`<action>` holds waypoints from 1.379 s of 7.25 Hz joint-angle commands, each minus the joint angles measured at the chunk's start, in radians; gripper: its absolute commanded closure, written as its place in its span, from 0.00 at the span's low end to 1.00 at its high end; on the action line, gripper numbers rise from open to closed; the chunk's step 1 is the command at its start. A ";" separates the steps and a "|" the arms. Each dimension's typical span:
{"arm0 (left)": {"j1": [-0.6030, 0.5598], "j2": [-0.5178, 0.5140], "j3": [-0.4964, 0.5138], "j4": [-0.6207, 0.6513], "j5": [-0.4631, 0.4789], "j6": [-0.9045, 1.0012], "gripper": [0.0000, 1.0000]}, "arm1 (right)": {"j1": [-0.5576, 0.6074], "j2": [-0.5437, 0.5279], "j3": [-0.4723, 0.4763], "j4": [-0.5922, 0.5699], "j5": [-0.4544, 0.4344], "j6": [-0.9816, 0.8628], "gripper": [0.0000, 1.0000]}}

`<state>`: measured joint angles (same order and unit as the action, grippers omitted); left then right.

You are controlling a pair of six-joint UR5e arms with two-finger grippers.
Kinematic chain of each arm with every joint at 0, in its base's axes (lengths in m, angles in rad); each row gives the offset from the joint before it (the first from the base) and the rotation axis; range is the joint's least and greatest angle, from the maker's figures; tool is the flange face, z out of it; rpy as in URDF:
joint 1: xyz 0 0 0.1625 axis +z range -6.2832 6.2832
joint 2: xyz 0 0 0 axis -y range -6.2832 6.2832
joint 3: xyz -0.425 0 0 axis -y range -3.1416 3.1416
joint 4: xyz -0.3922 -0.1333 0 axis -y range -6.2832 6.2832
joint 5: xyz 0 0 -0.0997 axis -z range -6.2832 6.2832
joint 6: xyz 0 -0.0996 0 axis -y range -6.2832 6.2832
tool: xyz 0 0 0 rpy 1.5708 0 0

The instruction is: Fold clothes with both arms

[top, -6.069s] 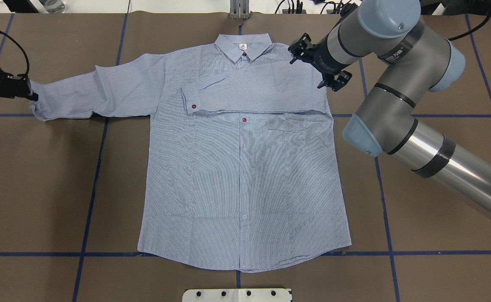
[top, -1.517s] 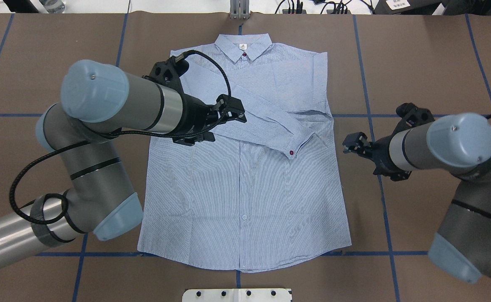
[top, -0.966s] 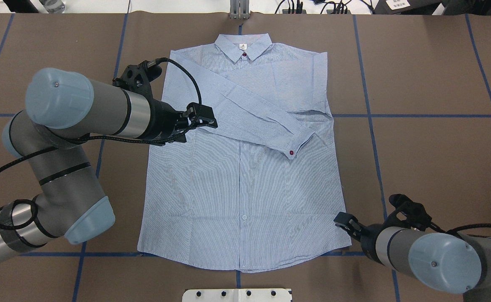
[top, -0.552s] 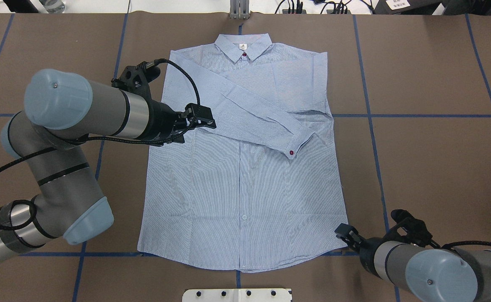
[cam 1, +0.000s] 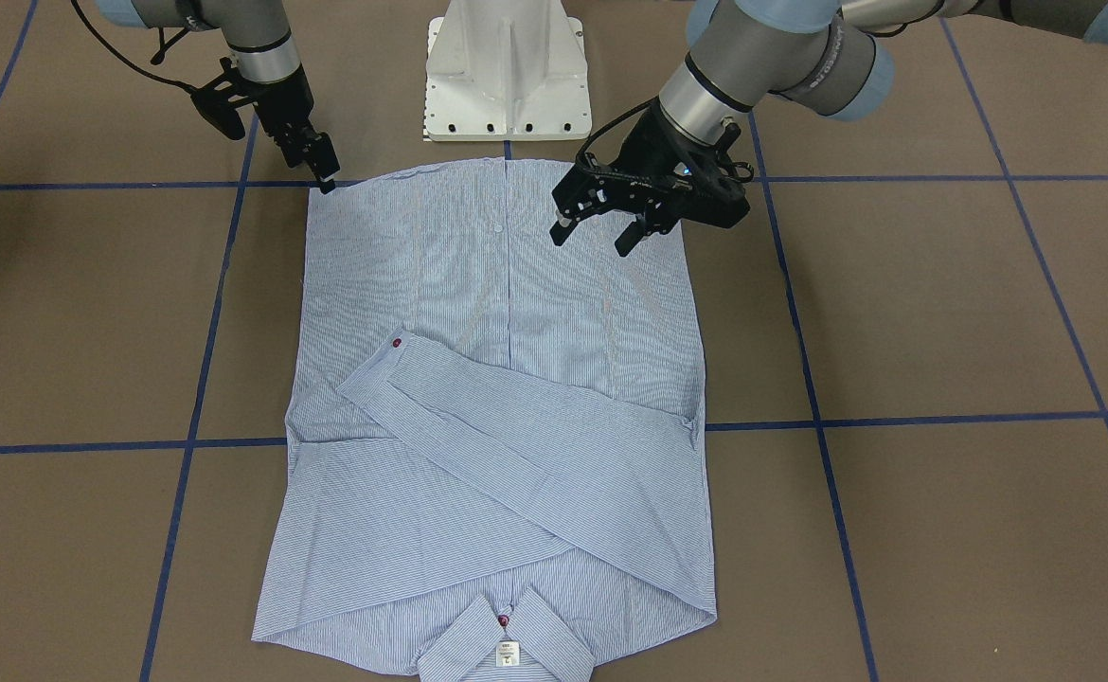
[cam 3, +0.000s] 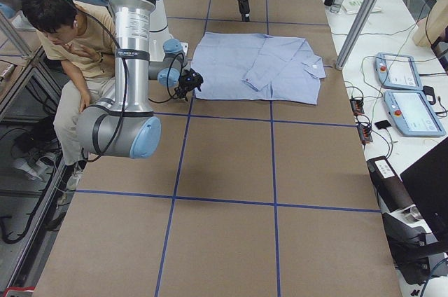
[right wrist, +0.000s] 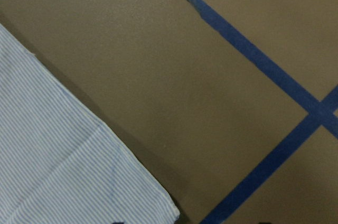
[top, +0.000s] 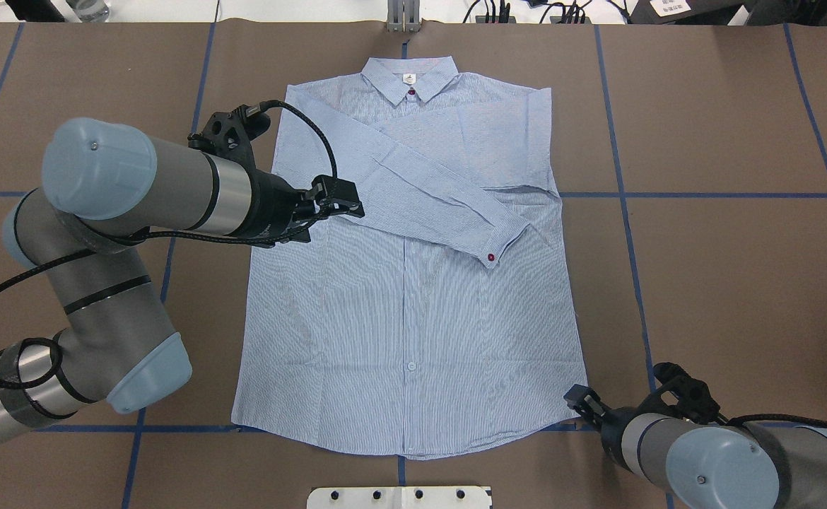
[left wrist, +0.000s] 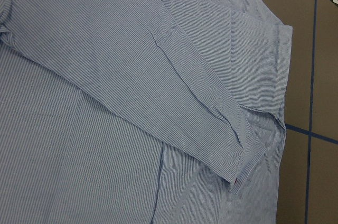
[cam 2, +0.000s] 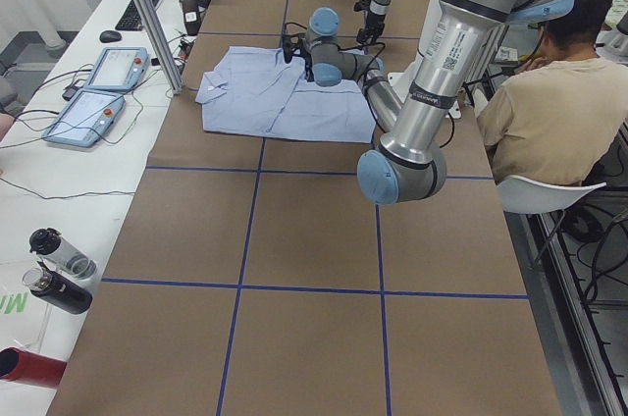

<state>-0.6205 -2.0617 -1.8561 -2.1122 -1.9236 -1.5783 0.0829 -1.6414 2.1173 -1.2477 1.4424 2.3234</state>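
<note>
The shirt [top: 413, 318] lies flat and buttons up on the brown tabletop [top: 738, 268], with its collar away from the robot and both sleeves folded across the chest. The left hand [cam 1: 594, 235] hangs above the shirt's half on its own side, fingers spread and nothing between them. The right hand [top: 576, 397] is at the hem corner on its side; its fingers are still spread.
</note>
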 commanded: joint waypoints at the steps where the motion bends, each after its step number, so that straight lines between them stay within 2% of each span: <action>1: 0.002 0.000 0.000 0.000 0.000 0.000 0.02 | 0.000 0.002 -0.010 0.002 0.003 0.001 0.16; 3: 0.002 0.000 0.000 0.000 0.003 0.000 0.02 | 0.000 0.003 -0.022 0.005 0.001 0.001 0.21; 5: 0.001 0.000 0.000 0.000 0.003 0.000 0.02 | 0.001 0.003 -0.016 0.007 0.001 0.001 0.35; 7: 0.001 0.000 0.000 0.000 0.003 0.000 0.02 | 0.003 0.003 -0.013 0.007 0.000 0.001 0.62; 8: 0.002 0.000 0.000 0.000 0.003 0.000 0.02 | 0.004 0.003 -0.011 0.007 0.000 0.002 0.68; 9: 0.001 0.000 0.000 0.000 0.003 0.000 0.02 | 0.004 0.003 -0.008 0.007 0.000 0.002 0.80; 10: 0.001 0.000 0.000 0.000 0.003 0.000 0.02 | 0.006 0.002 -0.007 0.007 0.001 0.002 1.00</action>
<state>-0.6193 -2.0617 -1.8561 -2.1123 -1.9205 -1.5785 0.0876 -1.6385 2.1081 -1.2410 1.4423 2.3253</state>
